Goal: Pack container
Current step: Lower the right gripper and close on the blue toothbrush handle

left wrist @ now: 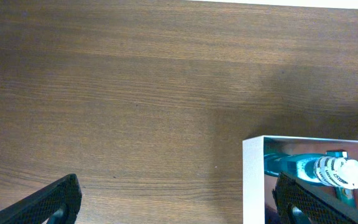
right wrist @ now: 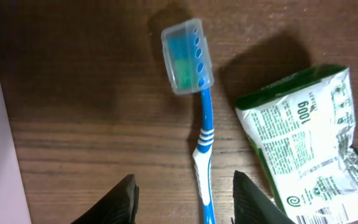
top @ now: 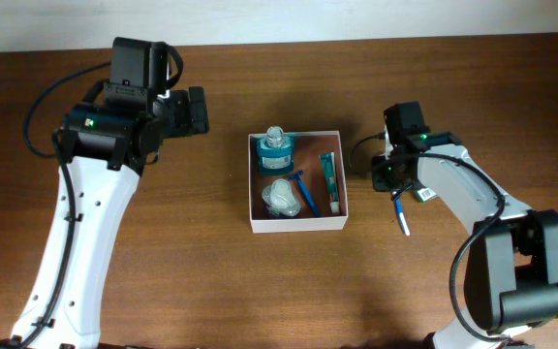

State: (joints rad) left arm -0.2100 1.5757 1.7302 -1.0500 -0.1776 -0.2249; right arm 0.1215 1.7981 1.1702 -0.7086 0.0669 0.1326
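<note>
My right pincer [right wrist: 184, 190] hangs partly open over the table [right wrist: 92, 74] with nothing in it. The toothbrush [right wrist: 202, 124] lies right under it. In the wrist view its long axis runs almost straight up and down. The capped head is at the far end, and the blue handle comes back toward me and passes between my two fingers [right wrist: 126, 190]. One finger stands on each side of the handle, so my closing line already crosses it squarely. I judge the next move to be a straight drop and a squeeze, with little or no turning of the wrist. A crumpled green and white packet [right wrist: 303, 149] lies just beside the handle on one side. It sits close to the finger there, and it could get caught in the pinch if I come down off centre. From above, the box [top: 296, 225] sits in the middle of the table, between my two arms. It already holds a teal bottle [top: 276, 150], a tube [top: 329, 182] and a razor [top: 306, 192]. The toothbrush is outside it, on my right and apart from its wall. My right arm is much the nearer one. My left pincer [left wrist: 176, 199] is also open and empty, off the box's opposite side near a corner, so this pick falls to the right.
</note>
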